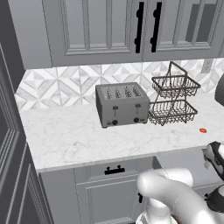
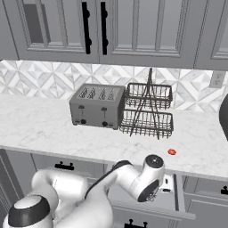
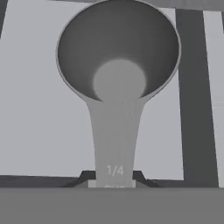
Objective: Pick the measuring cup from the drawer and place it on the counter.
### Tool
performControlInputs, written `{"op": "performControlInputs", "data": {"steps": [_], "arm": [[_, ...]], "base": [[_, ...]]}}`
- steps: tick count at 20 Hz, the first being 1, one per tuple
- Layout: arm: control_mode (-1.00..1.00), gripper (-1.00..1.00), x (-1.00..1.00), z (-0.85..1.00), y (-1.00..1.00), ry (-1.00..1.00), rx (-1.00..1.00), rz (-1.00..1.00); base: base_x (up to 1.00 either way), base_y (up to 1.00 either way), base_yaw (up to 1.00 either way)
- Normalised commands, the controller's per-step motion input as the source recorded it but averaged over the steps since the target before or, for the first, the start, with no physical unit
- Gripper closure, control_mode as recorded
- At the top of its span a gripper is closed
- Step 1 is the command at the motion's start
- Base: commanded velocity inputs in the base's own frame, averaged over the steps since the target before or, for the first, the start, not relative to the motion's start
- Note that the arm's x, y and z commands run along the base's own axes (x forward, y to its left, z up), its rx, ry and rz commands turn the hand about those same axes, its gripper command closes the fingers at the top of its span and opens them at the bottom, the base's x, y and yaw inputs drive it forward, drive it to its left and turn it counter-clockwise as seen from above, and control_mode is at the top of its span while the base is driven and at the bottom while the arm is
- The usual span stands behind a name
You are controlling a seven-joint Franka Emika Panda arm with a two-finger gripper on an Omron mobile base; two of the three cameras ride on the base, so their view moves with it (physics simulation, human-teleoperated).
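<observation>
The measuring cup is a dull grey round cup, and its long flat handle marked 1/4 runs straight toward the camera in the hand view. My gripper is shut on the end of that handle, with a dark finger tip on each side. Under the cup lies the pale grey floor of the drawer. The drawer stands pulled out below the white marbled counter, and my arm's wrist bends down into it. In the left base view the drawer is at the lower right under the counter.
A grey toaster and a two-tier wire basket rack stand at the back of the counter. A tiny red disc lies near the front edge above the drawer. A dark object sits at the far right. Upper cabinets hang overhead.
</observation>
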Motion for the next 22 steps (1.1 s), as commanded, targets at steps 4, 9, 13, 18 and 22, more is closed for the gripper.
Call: {"op": "performControlInputs", "data": {"steps": [4, 9, 13, 18, 22], "arm": [[-1.00, 1.00, -0.37, 0.65, 0.00, 0.13, -0.03, -0.07], [-1.00, 1.00, -0.25, 0.61, 0.07, 0.01, -0.03, -0.05], [-1.00, 1.00, 0.50, 0.57, 0.48, -0.08, 0.01, 0.04], [-1.00, 1.00, 1.00, 0.35, 0.27, -0.02, 0.08, 0.10], [-1.00, 1.00, 1.00, 0.09, 0.32, 0.08, 0.03, 0.06]], "base": [[0.00, 0.00, 0.00], [0.00, 0.00, 0.00], [0.00, 0.00, 0.00], [0.00, 0.00, 0.00], [0.00, 0.00, 0.00]]}}
